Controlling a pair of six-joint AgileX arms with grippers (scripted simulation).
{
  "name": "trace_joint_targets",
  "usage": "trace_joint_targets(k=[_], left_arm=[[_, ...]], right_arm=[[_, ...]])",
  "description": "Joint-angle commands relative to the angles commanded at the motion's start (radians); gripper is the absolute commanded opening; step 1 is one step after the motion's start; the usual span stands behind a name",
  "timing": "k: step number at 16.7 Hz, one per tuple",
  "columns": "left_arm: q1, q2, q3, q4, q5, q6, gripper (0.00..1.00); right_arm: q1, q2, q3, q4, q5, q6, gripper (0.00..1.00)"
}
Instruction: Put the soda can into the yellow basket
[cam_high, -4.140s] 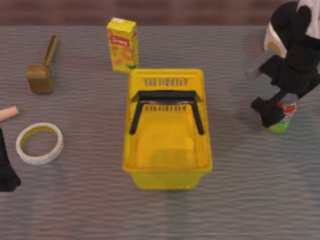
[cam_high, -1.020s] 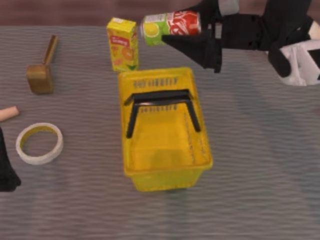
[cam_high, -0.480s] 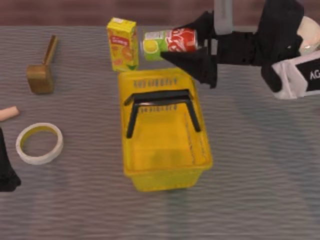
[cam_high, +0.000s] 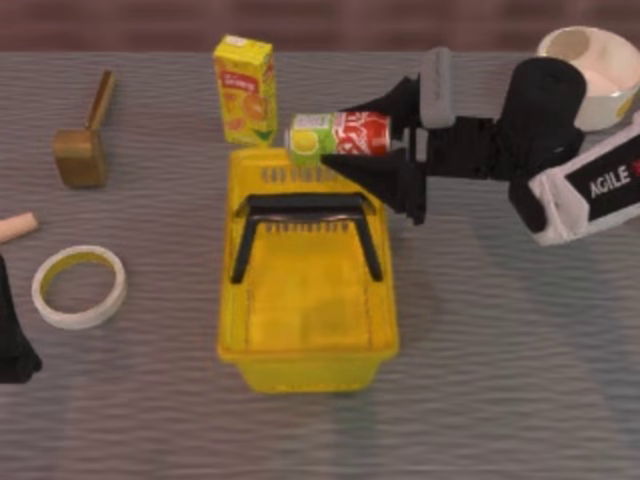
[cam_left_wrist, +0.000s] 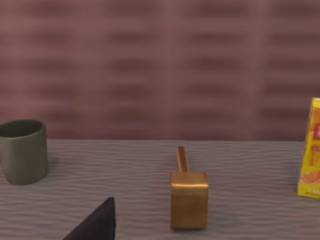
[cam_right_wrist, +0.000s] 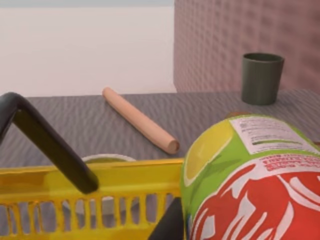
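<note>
While lying sideways, red-and-lime soda can (cam_high: 338, 136) overhangs yellow basket (cam_high: 232, 300).

A grey tabletop (cam_high: 520, 380) with a fine rippled weave fills the top view. Along its far edge runs a reddish-brown wall (cam_left_wrist: 150, 65) patterned in faint rows of blocks. In the right wrist view, a plain pale surface (cam_right_wrist: 85, 50) adjoins that wall. Lighting is even and soft.
</note>
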Motion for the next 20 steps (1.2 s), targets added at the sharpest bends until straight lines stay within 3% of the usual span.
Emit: trace_joint_targets(k=[1, 14, 20], left_arm=[[0.000, 0.000, 0.000, 0.000, 0.000, 0.000, 1.00], [0.000, 0.000, 0.000, 0.000, 0.000, 0.000, 1.00], [0.000, 0.000, 0.000, 0.000, 0.000, 0.000, 1.00]], right_arm=[[0.000, 0.000, 0.000, 0.000, 0.000, 0.000, 0.00], [0.000, 0.000, 0.000, 0.000, 0.000, 0.000, 0.98], [0.000, 0.000, 0.000, 0.000, 0.000, 0.000, 1.00]])
